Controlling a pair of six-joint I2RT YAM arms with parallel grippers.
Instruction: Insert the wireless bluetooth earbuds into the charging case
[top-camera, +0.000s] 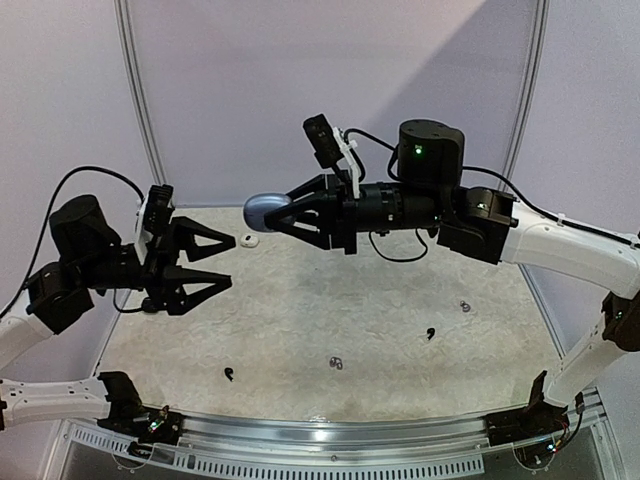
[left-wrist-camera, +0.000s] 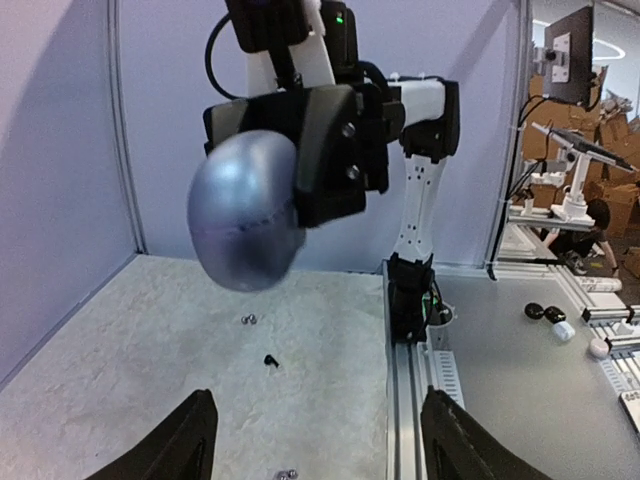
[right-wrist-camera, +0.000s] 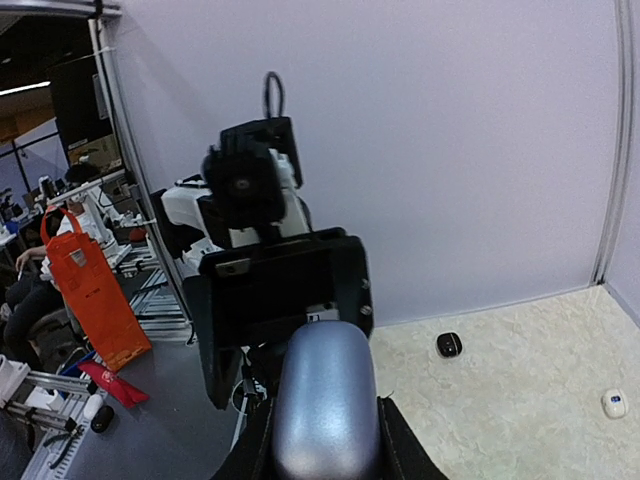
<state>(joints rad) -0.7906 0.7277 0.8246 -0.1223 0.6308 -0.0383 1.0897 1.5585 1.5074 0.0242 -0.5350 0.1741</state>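
Clamping the silvery-grey egg-shaped charging case (top-camera: 266, 210) between the right fingers (top-camera: 300, 195), long axis lying level and pointing toward the left arm. Presenting the left fingers (top-camera: 210, 241) apart and empty, just left of and slightly below the case. Leaving the tiny stemmed earbuds (top-camera: 335, 362) scattered on the pale speckled worktop (top-camera: 300, 310), well below both.

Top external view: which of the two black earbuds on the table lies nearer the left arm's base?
The tiny black stemmed earbud at front left; the other black earbud lies on the right side.
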